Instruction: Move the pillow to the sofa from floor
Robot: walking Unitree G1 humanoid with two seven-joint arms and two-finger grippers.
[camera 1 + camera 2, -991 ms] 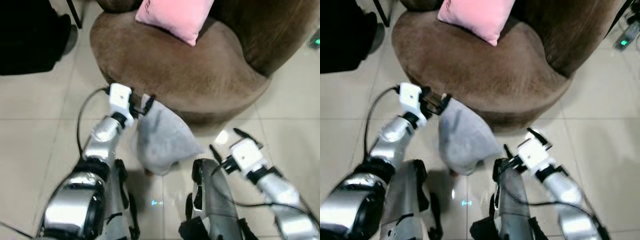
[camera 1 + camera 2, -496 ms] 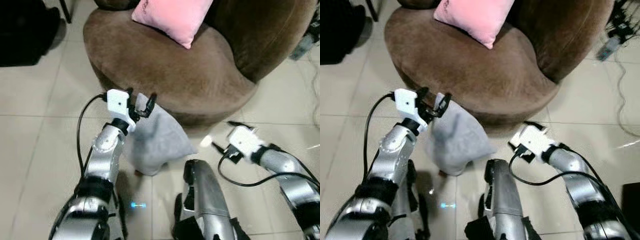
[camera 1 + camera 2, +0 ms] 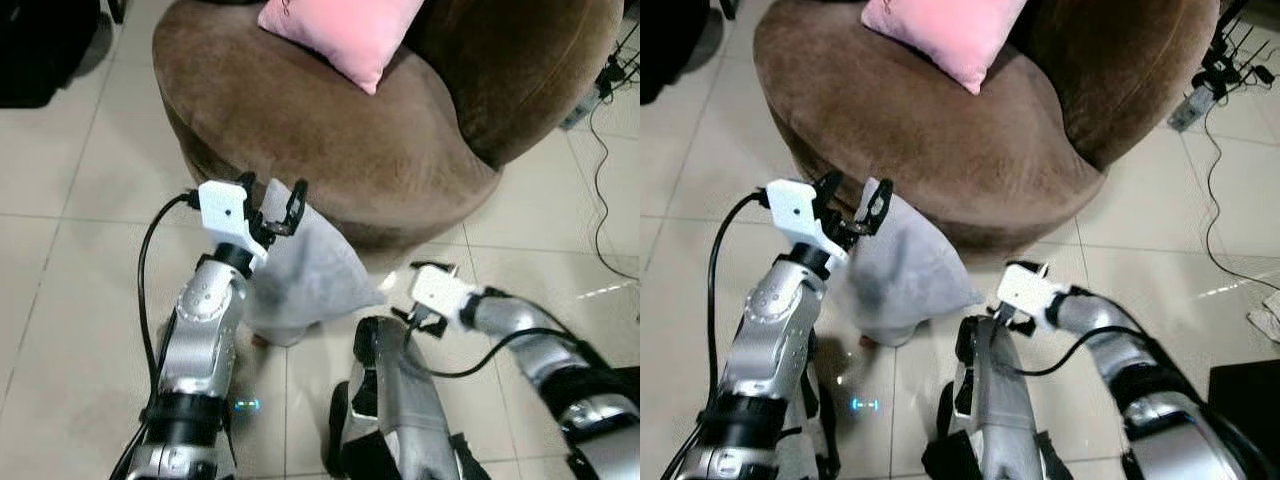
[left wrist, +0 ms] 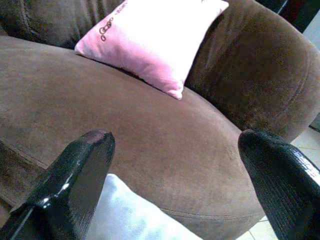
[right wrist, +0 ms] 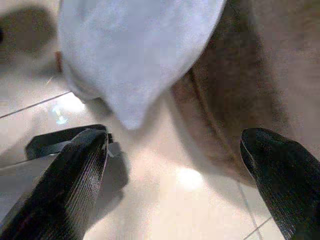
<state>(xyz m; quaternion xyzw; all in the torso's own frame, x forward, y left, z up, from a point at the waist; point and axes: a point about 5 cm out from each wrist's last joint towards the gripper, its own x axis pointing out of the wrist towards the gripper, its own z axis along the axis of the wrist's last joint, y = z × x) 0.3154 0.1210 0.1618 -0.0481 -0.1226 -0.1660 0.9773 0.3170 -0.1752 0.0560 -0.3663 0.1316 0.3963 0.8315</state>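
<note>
A grey pillow (image 3: 305, 275) stands on the tiled floor, leaning against the base of the round brown sofa (image 3: 330, 130). My left gripper (image 3: 272, 205) is open, one finger on each side of the pillow's top corner; the left wrist view shows that grey corner (image 4: 125, 215) low between the spread fingers, with the sofa seat beyond. My right gripper (image 3: 408, 318) is open and low over the floor, just right of the pillow's lower corner (image 5: 135, 55). A pink pillow (image 3: 340, 30) lies on the sofa seat against the backrest.
My own legs (image 3: 400, 400) stand right below the pillow. Cables and a power strip (image 3: 600, 80) lie on the floor to the right of the sofa. A black object (image 3: 40, 50) sits at the upper left. Bare tiles lie to the left.
The camera has turned a little to the right. My right gripper has swung left, closer to the pillow's lower corner. My left gripper stays at the pillow's top corner.
</note>
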